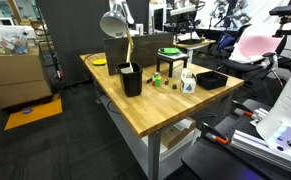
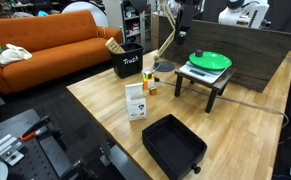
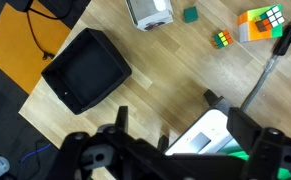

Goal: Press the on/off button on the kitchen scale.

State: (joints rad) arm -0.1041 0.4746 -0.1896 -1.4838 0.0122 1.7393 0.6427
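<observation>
Kitchen scale [image 3: 211, 136] pictured just beneath the spread gripper [image 3: 175, 128].
Its white body is topped by a green plate [image 2: 210, 60] and raised on a small black stand [image 2: 214, 95]; the jaws are held wide apart.

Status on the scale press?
Gripper open, high, touching nothing. Kitchen scale on small stand, green plate on top. Button not discernible.
</observation>
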